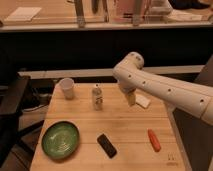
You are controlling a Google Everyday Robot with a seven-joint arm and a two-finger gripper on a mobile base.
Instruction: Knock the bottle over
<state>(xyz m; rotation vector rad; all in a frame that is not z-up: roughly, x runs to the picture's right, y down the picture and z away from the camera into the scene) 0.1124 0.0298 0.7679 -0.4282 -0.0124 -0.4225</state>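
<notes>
The bottle (97, 97) is small and pale with a narrow capped neck and a darker label band. It stands upright on the wooden table (125, 125), a little right of the white paper cup (67, 88). My gripper (131, 98) hangs from the white arm (165, 90), which reaches in from the right. It is to the right of the bottle, at about the bottle's height, with a gap between them.
A green plate (60, 140) lies at the front left. A black flat object (106, 145) lies at the front middle. An orange carrot-like object (154, 140) lies at the front right. A white flat piece (143, 101) lies behind the gripper. A dark counter runs behind the table.
</notes>
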